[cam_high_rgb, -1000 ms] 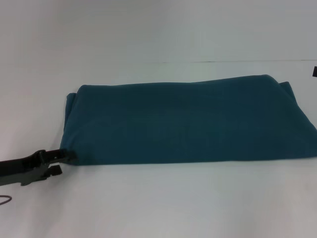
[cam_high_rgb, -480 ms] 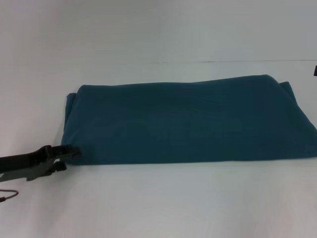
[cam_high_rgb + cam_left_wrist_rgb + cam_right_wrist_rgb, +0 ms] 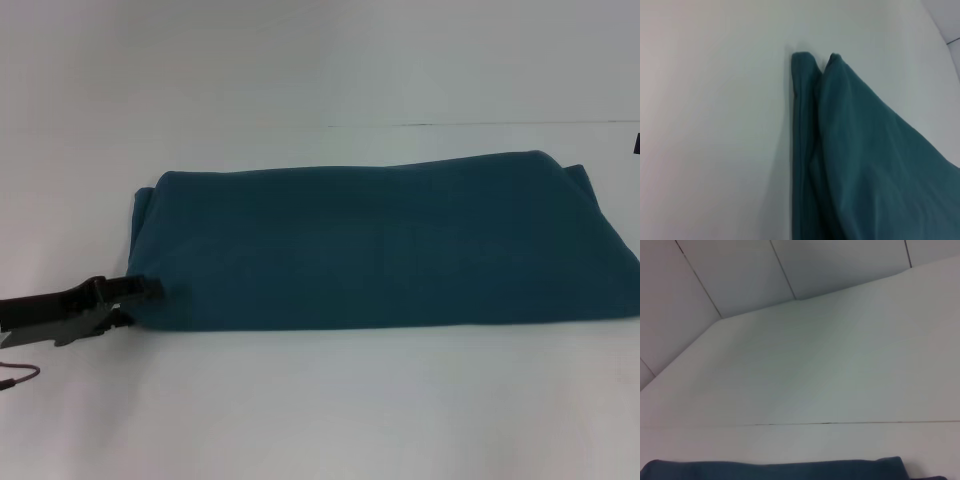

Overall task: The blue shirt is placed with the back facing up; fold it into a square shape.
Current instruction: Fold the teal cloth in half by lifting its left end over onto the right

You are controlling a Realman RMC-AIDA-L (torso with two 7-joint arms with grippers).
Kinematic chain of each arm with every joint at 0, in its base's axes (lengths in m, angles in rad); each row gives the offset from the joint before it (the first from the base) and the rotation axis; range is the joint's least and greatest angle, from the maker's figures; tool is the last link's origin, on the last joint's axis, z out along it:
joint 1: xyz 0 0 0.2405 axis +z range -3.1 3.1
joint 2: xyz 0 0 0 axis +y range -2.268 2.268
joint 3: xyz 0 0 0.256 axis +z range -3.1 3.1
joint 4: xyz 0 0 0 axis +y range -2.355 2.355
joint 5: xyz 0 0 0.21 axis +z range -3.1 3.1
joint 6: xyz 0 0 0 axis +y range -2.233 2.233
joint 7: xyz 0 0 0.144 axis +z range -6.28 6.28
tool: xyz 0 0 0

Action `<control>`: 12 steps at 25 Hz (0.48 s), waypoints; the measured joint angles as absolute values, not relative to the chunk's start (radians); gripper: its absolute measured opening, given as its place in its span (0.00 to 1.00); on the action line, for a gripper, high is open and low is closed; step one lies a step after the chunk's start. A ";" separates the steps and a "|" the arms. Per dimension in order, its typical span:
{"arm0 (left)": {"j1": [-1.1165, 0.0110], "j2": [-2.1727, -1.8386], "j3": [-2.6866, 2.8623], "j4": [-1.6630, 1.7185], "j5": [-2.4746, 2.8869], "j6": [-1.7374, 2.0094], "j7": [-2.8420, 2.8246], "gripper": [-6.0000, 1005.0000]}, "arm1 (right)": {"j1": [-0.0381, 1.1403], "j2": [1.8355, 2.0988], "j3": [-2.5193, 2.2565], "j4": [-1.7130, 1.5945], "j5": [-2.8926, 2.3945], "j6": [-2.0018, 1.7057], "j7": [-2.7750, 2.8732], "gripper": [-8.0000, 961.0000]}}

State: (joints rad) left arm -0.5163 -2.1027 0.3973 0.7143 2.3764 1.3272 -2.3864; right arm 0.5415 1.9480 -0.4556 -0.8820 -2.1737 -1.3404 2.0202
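The blue shirt [image 3: 380, 250] lies folded into a long, wide band across the white table [image 3: 300, 420], plain side up. My left gripper [image 3: 130, 303] is at the shirt's near left corner. It is open, with its upper finger [image 3: 140, 288] over the cloth edge and its lower finger low beside it. The left wrist view shows the shirt's layered left end [image 3: 865, 165] close up. The right wrist view shows only the shirt's far edge [image 3: 775, 470]. Of my right arm, only a dark sliver [image 3: 636, 143] shows at the head view's right edge.
A seam in the table runs behind the shirt, with more white table beyond. A thin cable loop [image 3: 20, 376] hangs under my left arm at the left edge.
My left gripper has moved a little away from me, from the shirt's near left corner along its left end. The shirt has not moved.
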 joint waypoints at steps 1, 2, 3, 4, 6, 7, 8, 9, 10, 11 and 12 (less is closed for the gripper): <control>-0.520 -2.102 0.397 0.714 2.379 1.326 -2.386 0.73 | 0.542 1.948 -0.456 -0.882 -2.174 -1.340 2.020 0.76; -0.521 -2.102 0.397 0.713 2.380 1.325 -2.385 0.72 | 0.541 1.948 -0.456 -0.882 -2.174 -1.340 2.020 0.76; -0.521 -2.102 0.397 0.713 2.382 1.323 -2.385 0.72 | 0.541 1.948 -0.456 -0.882 -2.174 -1.340 2.020 0.76; -0.522 -2.102 0.397 0.712 2.382 1.321 -2.385 0.72 | 0.541 1.948 -0.456 -0.882 -2.174 -1.340 2.020 0.77; -0.522 -2.102 0.397 0.712 2.383 1.319 -2.385 0.72 | 0.541 1.948 -0.456 -0.882 -2.174 -1.339 2.020 0.77; -0.522 -2.102 0.397 0.712 2.383 1.319 -2.385 0.72 | 0.541 1.948 -0.456 -0.882 -2.174 -1.338 2.020 0.77; -0.522 -2.102 0.397 0.712 2.383 1.319 -2.385 0.72 | 0.541 1.948 -0.456 -0.882 -2.174 -1.337 2.020 0.77; -0.522 -2.102 0.397 0.712 2.383 1.318 -2.384 0.72 | 0.541 1.948 -0.456 -0.882 -2.174 -1.337 2.020 0.77; -0.522 -2.101 0.397 0.712 2.383 1.318 -2.384 0.72 | 0.541 1.948 -0.456 -0.882 -2.174 -1.337 2.020 0.77; -0.524 -2.101 0.399 0.711 2.383 1.317 -2.384 0.72 | 0.541 1.948 -0.456 -0.882 -2.174 -1.337 2.020 0.77; -0.525 -2.101 0.403 0.711 2.383 1.317 -2.384 0.72 | 0.541 1.948 -0.456 -0.882 -2.174 -1.336 2.020 0.77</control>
